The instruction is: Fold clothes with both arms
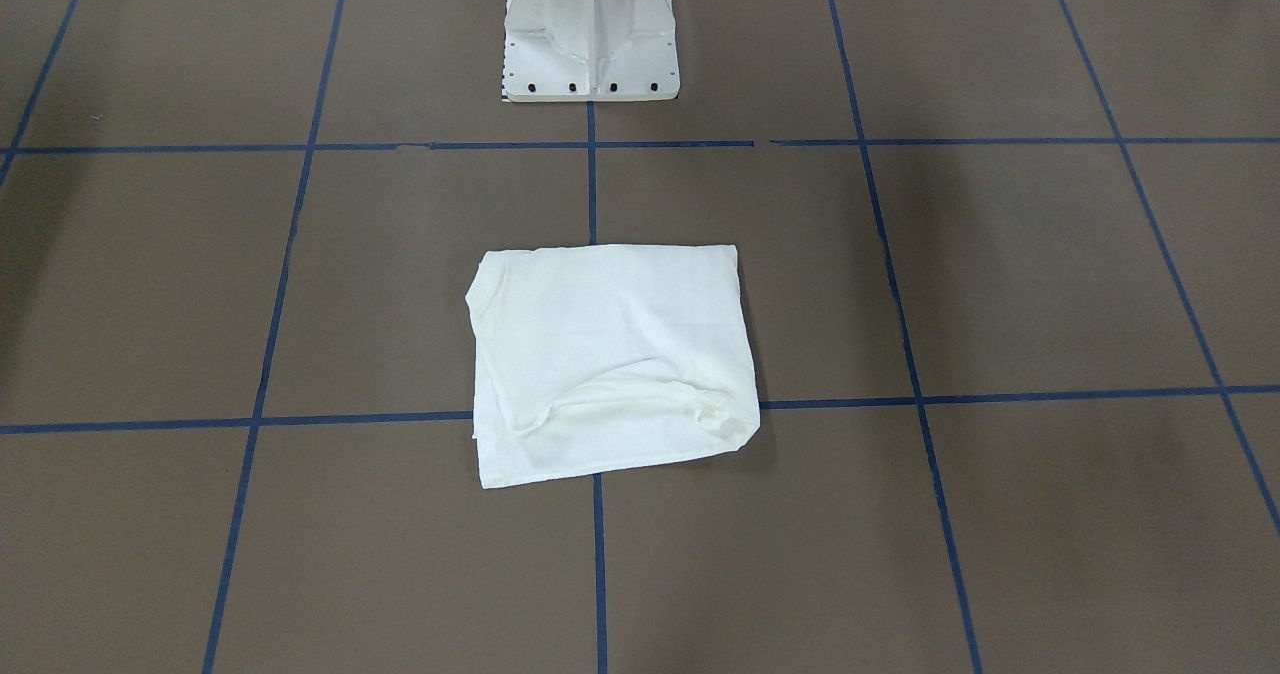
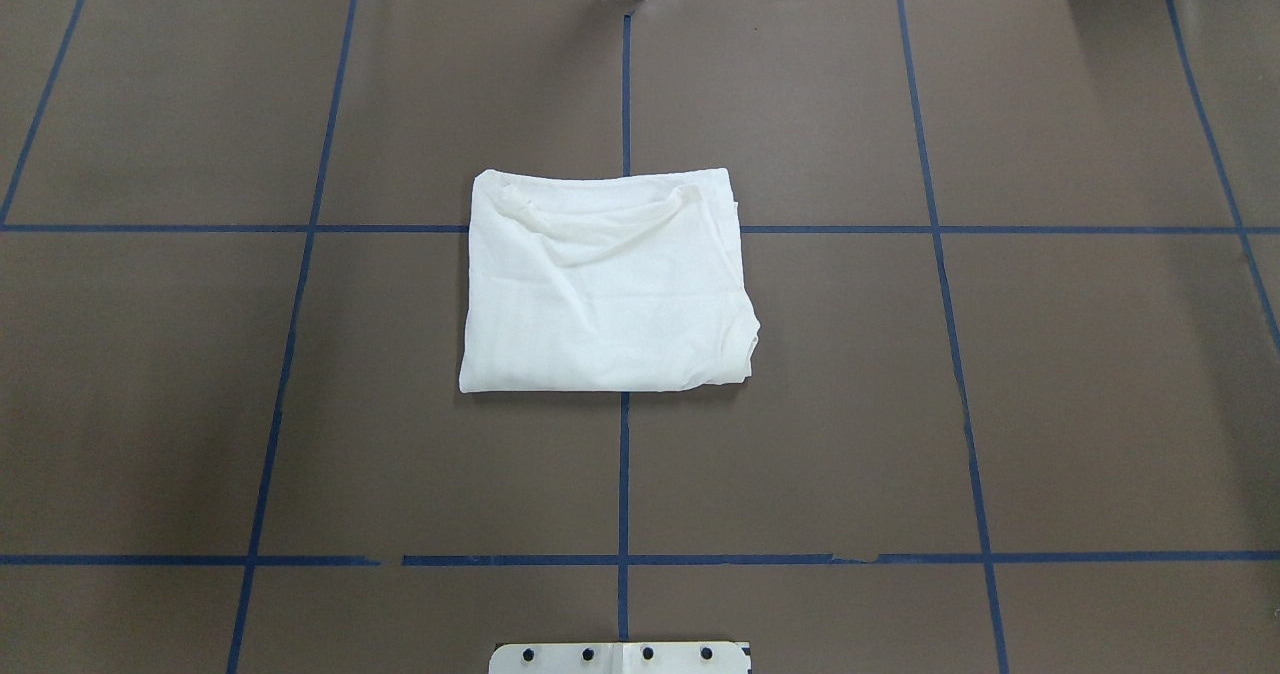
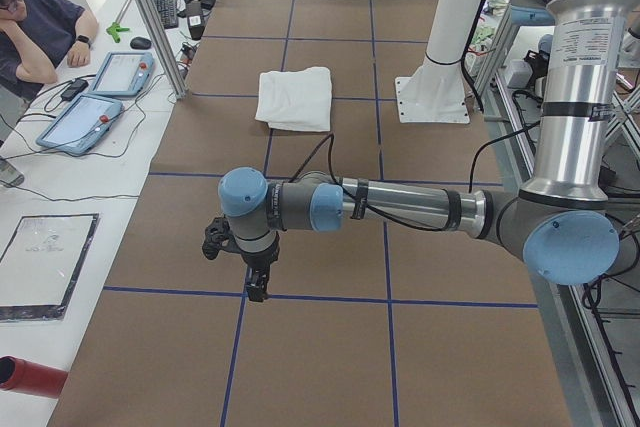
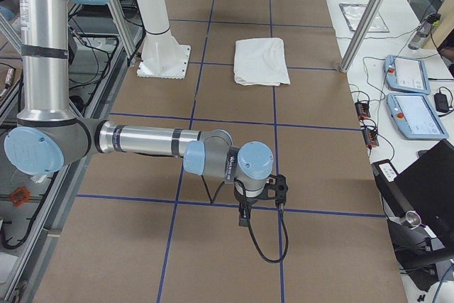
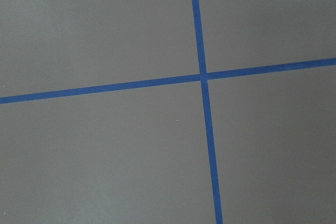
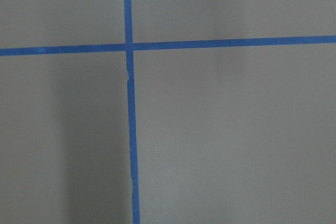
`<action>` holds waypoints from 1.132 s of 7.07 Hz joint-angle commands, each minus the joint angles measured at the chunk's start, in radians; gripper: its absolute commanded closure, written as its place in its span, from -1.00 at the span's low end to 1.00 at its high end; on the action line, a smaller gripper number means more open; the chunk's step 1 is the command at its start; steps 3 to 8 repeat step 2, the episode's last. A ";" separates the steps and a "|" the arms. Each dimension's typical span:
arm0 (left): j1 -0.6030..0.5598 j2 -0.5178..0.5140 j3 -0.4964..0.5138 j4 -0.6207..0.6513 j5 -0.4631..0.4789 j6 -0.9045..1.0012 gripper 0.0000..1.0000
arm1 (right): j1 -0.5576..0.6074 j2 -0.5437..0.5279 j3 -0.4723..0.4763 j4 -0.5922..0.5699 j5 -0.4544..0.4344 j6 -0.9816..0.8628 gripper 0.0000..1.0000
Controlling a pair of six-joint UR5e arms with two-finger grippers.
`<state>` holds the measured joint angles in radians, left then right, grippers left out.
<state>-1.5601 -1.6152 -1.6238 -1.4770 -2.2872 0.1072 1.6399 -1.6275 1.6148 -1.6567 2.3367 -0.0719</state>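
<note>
At mid-table the shirt [image 2: 605,284] is lying folded square, so I am judging the job done and the next move as merely keeping clear, while my left gripper [image 3: 213,240] and right gripper [image 4: 277,188] are hovering well apart from it, and I cannot tell how far open they are, but they grip nothing.

Even, diffuse overhead light covers the brown table [image 1: 1050,274], with faint broad shadows toward its ends. The white T-shirt [image 2: 600,294] is nearly blown out, its creases pale, with a thin soft shadow along its edge. Both wrist views are soft and dimmer at the corners; the right one shows a blurred dark band.
</note>
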 commanded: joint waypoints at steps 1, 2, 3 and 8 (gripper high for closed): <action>0.000 0.000 0.002 -0.003 0.000 0.000 -0.99 | 0.000 0.001 -0.001 0.000 0.000 0.000 -1.00; 0.000 -0.002 -0.001 -0.003 0.000 0.000 -0.99 | 0.000 0.001 0.000 0.002 0.000 0.000 -1.00; 0.000 -0.002 -0.001 -0.003 0.000 0.000 -0.99 | 0.000 0.001 0.000 0.002 0.000 0.000 -1.00; 0.000 -0.002 -0.001 -0.003 0.000 0.000 -0.99 | 0.000 0.001 0.000 0.002 0.000 0.000 -1.00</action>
